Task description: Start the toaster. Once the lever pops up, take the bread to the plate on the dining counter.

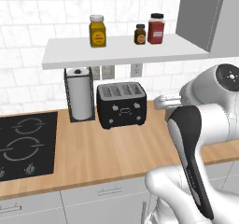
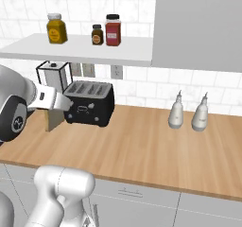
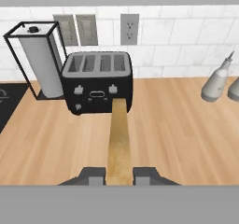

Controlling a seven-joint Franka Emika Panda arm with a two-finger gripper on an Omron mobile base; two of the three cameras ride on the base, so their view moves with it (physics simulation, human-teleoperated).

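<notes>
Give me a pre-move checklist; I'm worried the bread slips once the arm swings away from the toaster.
1. Jaws shut on the thin tan-crusted bread slice: ok.
2. Slice out of the glossy black four-slot toaster, held in front of it: ok.
3. Toaster slots empty: ok.
4. How much of the slice the jaws cover: cannot tell.
5. Black wire-framed paper-towel holder and pale grey bottles stand apart from the slice, one to each side: ok.

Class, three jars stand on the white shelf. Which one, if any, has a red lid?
None: the tall red-filled jar at the shelf's right end, the yellow jar and small dark jar all lack red lids.
</notes>
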